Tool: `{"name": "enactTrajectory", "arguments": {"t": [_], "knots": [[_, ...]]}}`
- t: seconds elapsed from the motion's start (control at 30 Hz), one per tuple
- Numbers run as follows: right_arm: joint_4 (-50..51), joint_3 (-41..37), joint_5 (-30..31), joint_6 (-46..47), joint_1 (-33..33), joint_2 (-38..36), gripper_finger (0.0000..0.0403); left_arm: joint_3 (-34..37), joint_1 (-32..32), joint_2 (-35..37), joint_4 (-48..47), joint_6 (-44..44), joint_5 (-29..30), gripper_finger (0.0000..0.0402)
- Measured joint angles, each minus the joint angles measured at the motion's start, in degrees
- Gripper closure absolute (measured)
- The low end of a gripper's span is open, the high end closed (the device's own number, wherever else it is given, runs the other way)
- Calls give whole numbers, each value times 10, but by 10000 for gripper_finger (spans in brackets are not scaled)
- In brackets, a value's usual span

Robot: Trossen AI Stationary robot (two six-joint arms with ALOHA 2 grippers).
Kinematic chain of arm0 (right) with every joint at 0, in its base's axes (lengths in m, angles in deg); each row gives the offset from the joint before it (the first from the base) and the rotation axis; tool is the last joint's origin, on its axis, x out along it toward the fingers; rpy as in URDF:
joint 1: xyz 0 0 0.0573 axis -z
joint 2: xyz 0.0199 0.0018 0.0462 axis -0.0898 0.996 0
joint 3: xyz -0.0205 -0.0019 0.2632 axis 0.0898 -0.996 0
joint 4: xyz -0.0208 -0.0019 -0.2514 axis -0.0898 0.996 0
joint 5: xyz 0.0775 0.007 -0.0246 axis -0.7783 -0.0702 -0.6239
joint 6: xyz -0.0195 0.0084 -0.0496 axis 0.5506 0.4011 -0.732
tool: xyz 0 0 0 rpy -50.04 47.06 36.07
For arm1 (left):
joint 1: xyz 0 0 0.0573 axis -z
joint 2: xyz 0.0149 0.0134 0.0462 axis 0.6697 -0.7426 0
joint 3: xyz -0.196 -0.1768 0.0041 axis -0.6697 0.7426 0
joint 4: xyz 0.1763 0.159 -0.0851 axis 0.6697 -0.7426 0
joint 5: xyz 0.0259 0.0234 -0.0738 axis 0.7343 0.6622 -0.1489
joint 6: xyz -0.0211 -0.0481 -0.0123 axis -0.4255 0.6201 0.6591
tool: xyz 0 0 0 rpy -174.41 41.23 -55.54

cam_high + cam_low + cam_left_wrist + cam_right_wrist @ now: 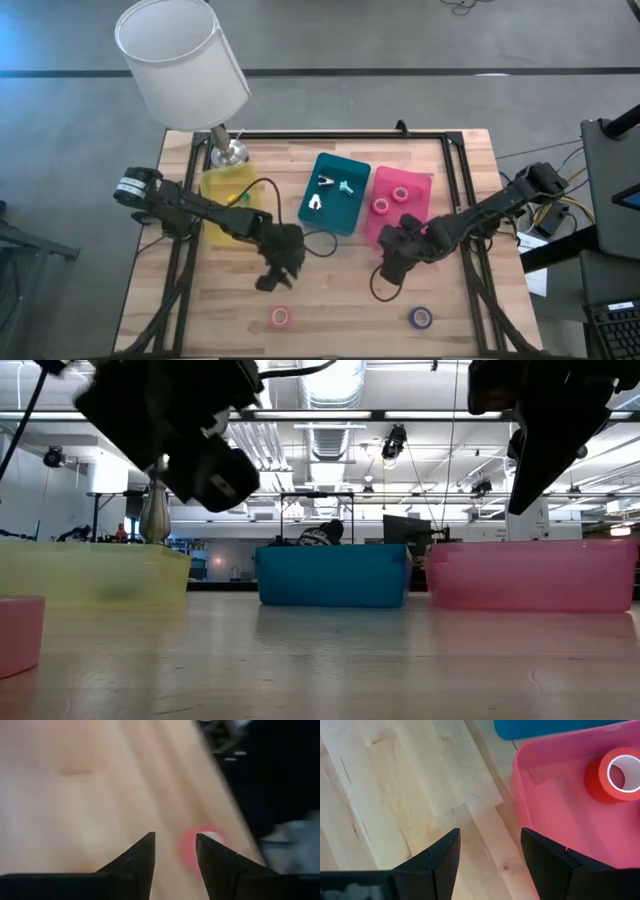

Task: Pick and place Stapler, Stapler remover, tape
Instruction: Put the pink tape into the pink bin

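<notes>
Left gripper [272, 283] released, empty, above table; tape rolls: two in pink bin [424, 195], two loose

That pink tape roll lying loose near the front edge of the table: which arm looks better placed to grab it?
The left. Its gripper hangs open just above the pink tape roll, which already shows between its fingers in the wrist view. The right gripper sits farther off, beside the pink bin, nearer the blue roll.

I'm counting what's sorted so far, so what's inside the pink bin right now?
The pink bin holds two red-pink tape rolls, lying flat and apart. The right tool and its arm overhang the bin's near corner, so that part of the floor is hidden.
</notes>
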Motion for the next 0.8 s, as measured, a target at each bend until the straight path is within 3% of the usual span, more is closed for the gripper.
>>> {"name": "enactTrajectory", "arguments": {"t": [0.07,0.27,0.63,0.8], "knots": [[-1,0,0,-1,0,0,199,0,11,-1,1,8,-34,257],[-2,0,0,-15,0,0,199,9,69,-1,0,20,-32,257],[-3,0,0,-115,0,0,199,12,136,-2,35,78,144,257],[-3,0,0,-220,0,0,200,50,158,-20,94,153,151,257]]}}
